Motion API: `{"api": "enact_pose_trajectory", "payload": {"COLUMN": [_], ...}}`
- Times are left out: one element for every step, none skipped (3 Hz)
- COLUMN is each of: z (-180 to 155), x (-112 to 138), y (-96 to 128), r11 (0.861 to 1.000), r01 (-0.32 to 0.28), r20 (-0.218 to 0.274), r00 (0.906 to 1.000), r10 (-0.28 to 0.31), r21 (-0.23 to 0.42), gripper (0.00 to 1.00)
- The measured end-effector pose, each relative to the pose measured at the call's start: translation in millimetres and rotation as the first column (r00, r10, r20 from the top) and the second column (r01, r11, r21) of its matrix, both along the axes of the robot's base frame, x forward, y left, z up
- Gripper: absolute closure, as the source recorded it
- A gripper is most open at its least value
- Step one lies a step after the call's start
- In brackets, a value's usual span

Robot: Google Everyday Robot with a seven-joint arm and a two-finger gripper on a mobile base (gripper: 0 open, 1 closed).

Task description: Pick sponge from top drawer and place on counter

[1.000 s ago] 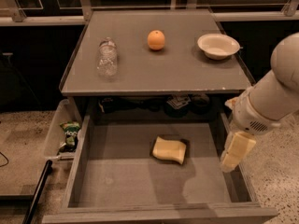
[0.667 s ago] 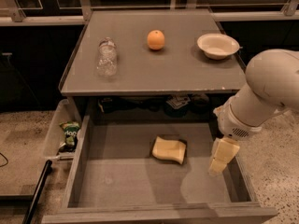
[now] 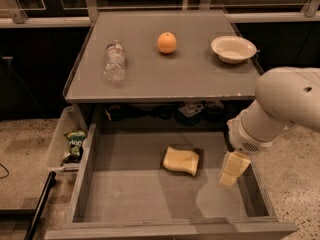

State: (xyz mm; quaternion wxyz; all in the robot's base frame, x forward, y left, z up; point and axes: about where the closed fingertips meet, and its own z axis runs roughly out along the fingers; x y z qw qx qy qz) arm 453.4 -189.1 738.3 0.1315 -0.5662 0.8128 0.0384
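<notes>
Closest in, the top drawer (image 3: 130, 196) stands pulled fully out, its grey floor bare apart from one thing. Over its right side hangs the gripper (image 3: 231, 171), pointing down from the bulky white arm (image 3: 285, 104), low inside the drawer and close to the right wall. Over the last second it has slid leftward and sunk a little, moving from above the drawer's right edge to inside the box, so the gap to its target has narrowed. Whether it is open or closed cannot be told from this angle, but it carries nothing. The sponge (image 3: 181, 160) lies flat near the middle of the drawer floor, to the left of the gripper and apart from it, in the same spot as a second ago. This looks like the approach before the grasp: the gripper probably needs to travel further left and settle over the sponge before any lift. Left of the drawer sits a clear bin (image 3: 59, 146) holding a green bag (image 3: 75, 145). Beyond is the counter (image 3: 170, 76), where the sponge is to end up. On it are a bottle (image 3: 114, 61) lying at the left, an orange (image 3: 167, 42) at centre back and a bowl (image 3: 233, 49) at the right, with open grey surface between them and the front edge.
</notes>
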Motion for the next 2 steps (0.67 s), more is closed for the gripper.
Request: {"api": "enact_pose_trajectory", "payload": {"z": [-42.9, -75.4], "x": [19.8, 38.4], "y": [0.4, 7.1], "r11": [0.999, 0.995], "r01": [0.018, 0.011], "r20": [0.043, 0.084], "r00": [0.9989, 0.9963], "r10": [-0.020, -0.020], "r21": [0.034, 0.099], "gripper": [0.00, 0.00]}}
